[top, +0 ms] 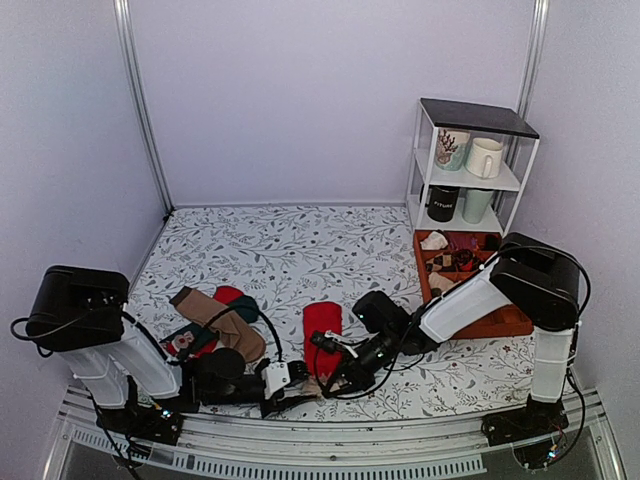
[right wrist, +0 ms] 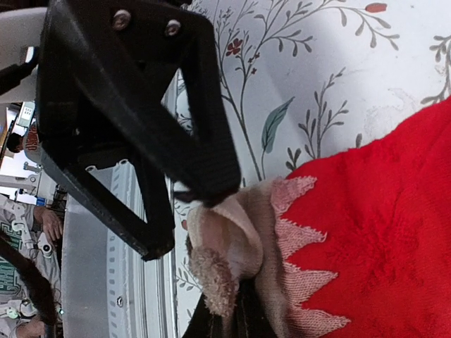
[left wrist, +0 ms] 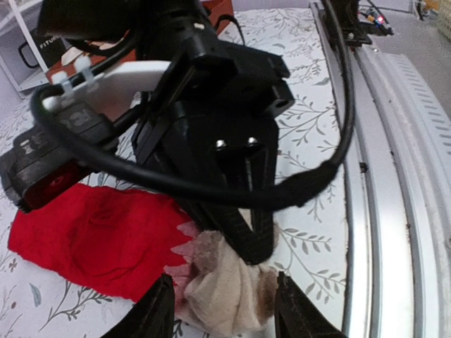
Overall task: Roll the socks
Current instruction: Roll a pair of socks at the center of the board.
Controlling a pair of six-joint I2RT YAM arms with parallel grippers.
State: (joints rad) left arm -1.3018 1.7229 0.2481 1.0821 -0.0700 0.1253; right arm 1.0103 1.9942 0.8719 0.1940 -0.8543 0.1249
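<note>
Right claw [right wrist: 231, 315] pinching fuzzy beige end [right wrist: 224, 243] of red knit socks [right wrist: 373, 232], left claw [left wrist: 224, 311] spread astride it

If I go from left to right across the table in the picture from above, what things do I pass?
Tan-brown sock → red socks → orange tray.

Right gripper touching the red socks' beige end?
Touching. Right wrist view shows the right gripper closed on the pale beige end of the bright red soft knit socks; cloth bunches between its fingers.
</note>
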